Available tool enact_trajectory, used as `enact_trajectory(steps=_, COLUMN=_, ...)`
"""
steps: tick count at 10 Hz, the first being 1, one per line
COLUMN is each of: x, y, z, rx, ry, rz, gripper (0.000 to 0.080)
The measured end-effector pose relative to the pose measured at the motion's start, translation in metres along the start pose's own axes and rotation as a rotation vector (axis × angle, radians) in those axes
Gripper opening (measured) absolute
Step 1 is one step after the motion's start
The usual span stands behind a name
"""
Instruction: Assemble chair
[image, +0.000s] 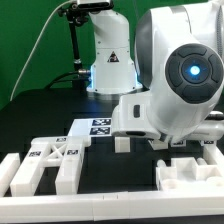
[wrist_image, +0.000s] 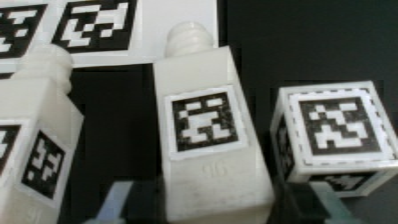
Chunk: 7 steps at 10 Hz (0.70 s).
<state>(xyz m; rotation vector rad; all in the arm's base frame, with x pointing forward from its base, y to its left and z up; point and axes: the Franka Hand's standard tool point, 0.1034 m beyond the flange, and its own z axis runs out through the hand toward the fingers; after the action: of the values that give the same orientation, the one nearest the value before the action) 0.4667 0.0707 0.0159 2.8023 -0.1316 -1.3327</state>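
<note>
The tall white plastic block (wrist_image: 210, 125), with a black-and-white square tag on its face and a rounded peg at one end, sits between my fingers (wrist_image: 121, 205). They press against its two flanks at the end opposite the peg, so my hand (wrist_image: 192, 207) is pinching that block, neither spread wide nor pressed together. Just beside it, across a narrow dark gap, stands a small white plastic cube (wrist_image: 329, 135) with a tag on two of its faces. On the block's other side lies a second chunky white block (wrist_image: 39, 120), also tagged and with a rounded end; I cannot tell whether it touches the one I hold. Beyond all three lies the thin flat white marker board (wrist_image: 89, 22) with its printed tags. In the exterior view the parts rest on a black bench (image: 40, 120). A cluster of white tagged slabs (image: 50, 160) lies toward the exterior view's left and a recessed white piece (image: 190, 172) toward its right. Between them a short white upright piece (image: 122, 143) stands right under my bulky white arm (image: 180, 80), which hides my fingers there. A white border rail (image: 100, 207) runs along the front edge.
</note>
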Motion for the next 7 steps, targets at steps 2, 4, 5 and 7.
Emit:
enact_trajectory(steps=2, x=-0.01, y=0.006, z=-0.034, rx=0.007, ry=-0.004, rz=-0.034, gripper=0.0284)
enact_trajectory(steps=4, x=-0.032, y=0.003, z=-0.092, rx=0.018, ry=0.083, rz=-0.048, gripper=0.0284)
enact_trajectory(steps=5, x=-0.04, y=0.003, z=-0.103, rx=0.011, ry=0.085, rz=-0.058, gripper=0.0284)
enact_trajectory(steps=7, x=-0.023, y=-0.003, z=-0.112, rx=0.009, ry=0.254, rz=-0.078, gripper=0.0284)
